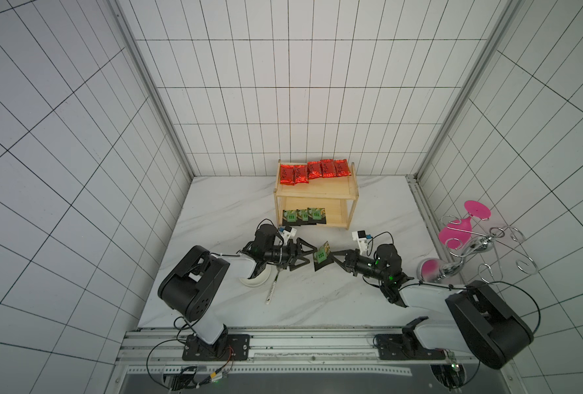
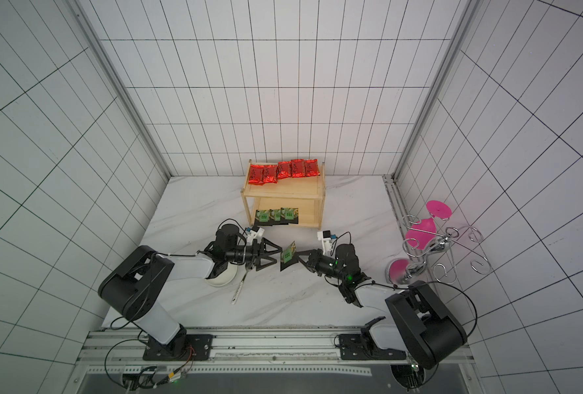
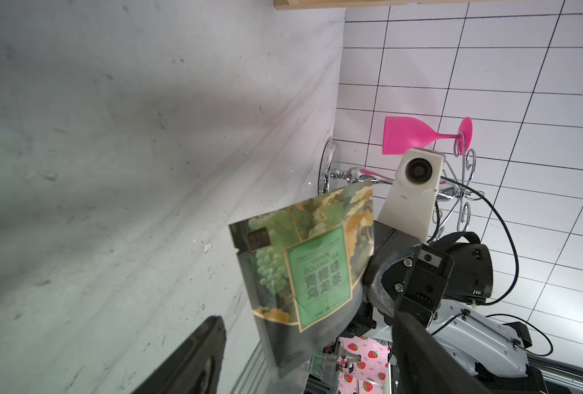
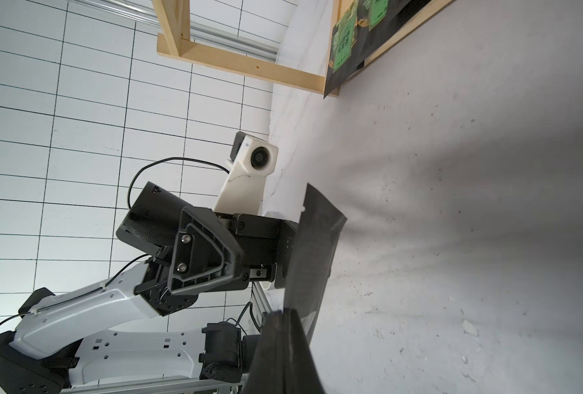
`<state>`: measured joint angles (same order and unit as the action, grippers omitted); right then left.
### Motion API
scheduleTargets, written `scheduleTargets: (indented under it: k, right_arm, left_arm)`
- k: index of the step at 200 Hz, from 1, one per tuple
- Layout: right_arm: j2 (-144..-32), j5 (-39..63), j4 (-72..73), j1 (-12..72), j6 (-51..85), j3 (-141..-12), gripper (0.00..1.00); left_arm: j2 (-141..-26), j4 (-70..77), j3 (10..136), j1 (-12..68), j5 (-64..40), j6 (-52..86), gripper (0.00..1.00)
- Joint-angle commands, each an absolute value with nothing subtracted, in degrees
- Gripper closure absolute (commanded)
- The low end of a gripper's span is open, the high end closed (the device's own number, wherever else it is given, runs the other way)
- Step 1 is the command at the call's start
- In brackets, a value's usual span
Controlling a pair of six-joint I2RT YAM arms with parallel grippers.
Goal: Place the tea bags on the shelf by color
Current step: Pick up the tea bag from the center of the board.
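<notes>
Aloft, right gripper pinches packet, left gripper wide, label legible from left wrist

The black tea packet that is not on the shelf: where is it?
In both top views the packet is held before the shelf, pinched by the right pincer, facing the open left pincer.

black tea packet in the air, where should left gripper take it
The free edge of the black tea packet, facing the left gripper, opposite the right gripper's pinch. Approach from the left arm's side: it is thin, flat and off the table, so open jaws should straddle it.
</notes>
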<state>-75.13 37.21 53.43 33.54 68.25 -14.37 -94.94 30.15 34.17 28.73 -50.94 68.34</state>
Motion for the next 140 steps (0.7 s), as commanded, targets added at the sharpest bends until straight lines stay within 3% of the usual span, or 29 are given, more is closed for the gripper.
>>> scheduleTargets:
  k: [1, 26, 60, 105, 140]
  right_arm:
    - [-73.76, 34.90, 55.50, 35.71, 68.76, -17.32, 1.00]
    - [-75.83, 32.44, 52.41, 39.96, 66.36, -19.75, 1.00]
    - [-82.53, 31.79, 60.73, 41.57, 68.95, -18.21, 1.00]
    - [-83.90, 31.42, 60.86, 40.05, 68.48, -15.64, 1.00]
    - [-80.70, 31.85, 56.11, 39.95, 66.95, -16.44, 1.00]
  left_arm:
    - [-94.78, 32.72, 33.18, 28.04, -51.54, 68.60, 0.19]
    - [-95.49, 36.52, 32.51, 27.95, -52.07, 71.81, 0.20]
    - [-96.13, 48.96, 29.95, 27.63, -53.38, 80.35, 0.23]
    - [-88.78, 42.02, 28.44, 25.93, -52.45, 77.27, 0.30]
    - [-85.38, 34.13, 28.77, 24.70, -51.42, 73.55, 0.50]
